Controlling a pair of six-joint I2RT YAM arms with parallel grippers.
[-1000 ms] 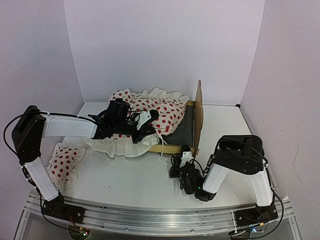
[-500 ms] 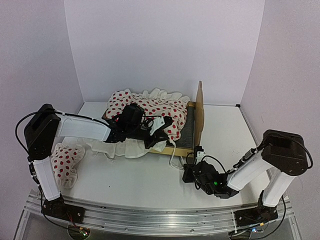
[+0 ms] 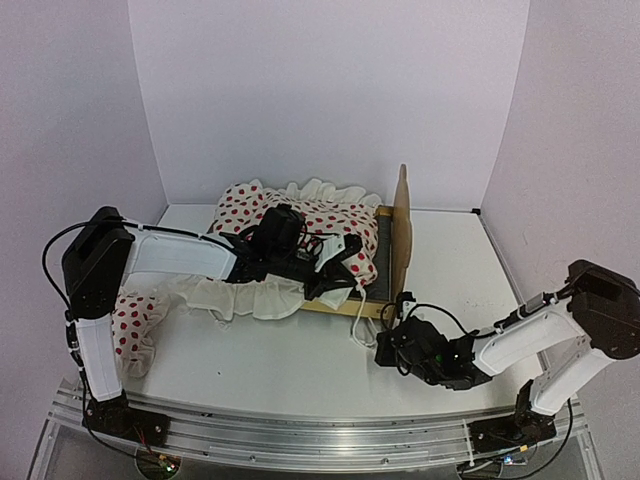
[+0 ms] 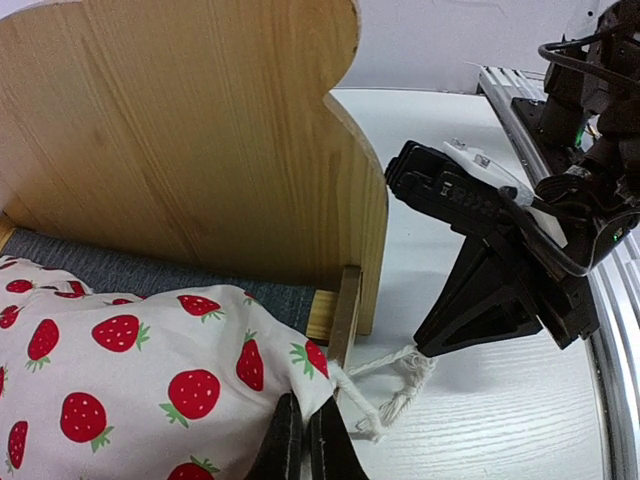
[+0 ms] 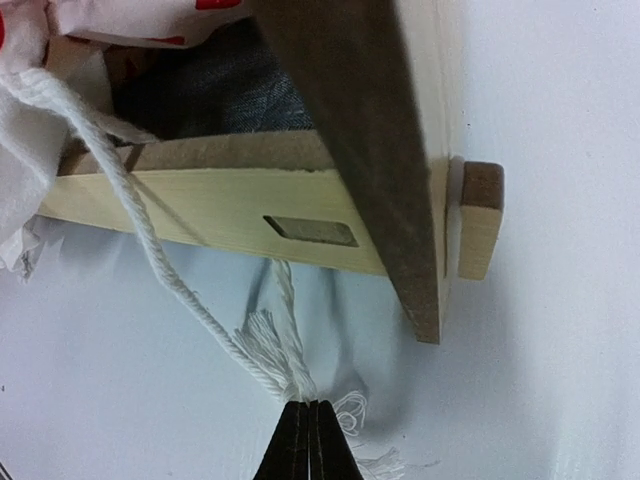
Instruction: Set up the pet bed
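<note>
From above, your left claw [image 3: 337, 268] is pinched closed on the hem of the strawberry-print cloth [image 3: 320, 215], which lies heaped over the pet bed [image 3: 403, 225]. The bed sits directly beyond that claw, with its headboard standing upright just to the claw's right. Your right claw [image 3: 387, 345] sits low on the table [image 3: 280, 375], just short of the bed's near corner, closed on the end of a white cord [image 3: 357, 322] that runs up to the cloth. My reading is that one claw anchors the fabric while the other draws the cord, so that the cover can be spread out or tightened. A matching pillow [image 3: 135, 320] lies well off to the left claw's left, apparently waiting its turn. In the left wrist view, the fingers meet on the cloth's edge. The plywood headboard [image 4: 180, 140] rises ahead of them with its scalloped top, and a strip of dark grey mattress pad [image 4: 120, 270] shows at its foot. The right claw's black tips [image 4: 430, 345] meet the cord's knotted end just ahead and to the right. In the right wrist view, your claw [image 5: 310, 430] is clamped shut on the cord's frayed end. The cord climbs away to the left, past the bed's pale side rail [image 5: 200, 215] with its slot. The frame looks light and could slide if you pull hard.
</note>
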